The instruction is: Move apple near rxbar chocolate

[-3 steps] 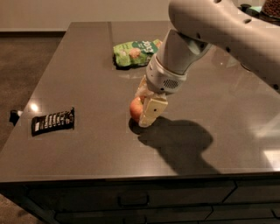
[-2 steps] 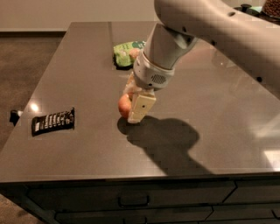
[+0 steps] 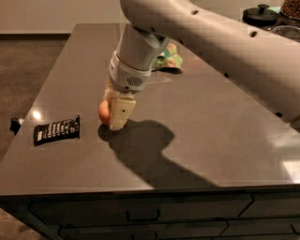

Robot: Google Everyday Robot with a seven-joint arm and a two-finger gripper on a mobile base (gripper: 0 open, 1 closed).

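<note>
The red-orange apple (image 3: 103,113) sits between the fingers of my gripper (image 3: 111,116), low over the grey table (image 3: 211,126) left of its middle. The gripper is shut on the apple; a cream finger (image 3: 120,111) covers its right side. The rxbar chocolate (image 3: 56,131), a flat black bar with white lettering, lies on the table near the left edge, a short way left of the apple.
A crinkled green snack bag (image 3: 168,58) lies behind the arm toward the back of the table. Dark lidded pots (image 3: 260,14) stand at the far right back. The table's front edge runs above drawers (image 3: 140,213). A small black object (image 3: 15,125) sits off the left edge.
The gripper has carried the apple leftward, from the table's middle toward the black bar. The bar and the green bag have not moved.
</note>
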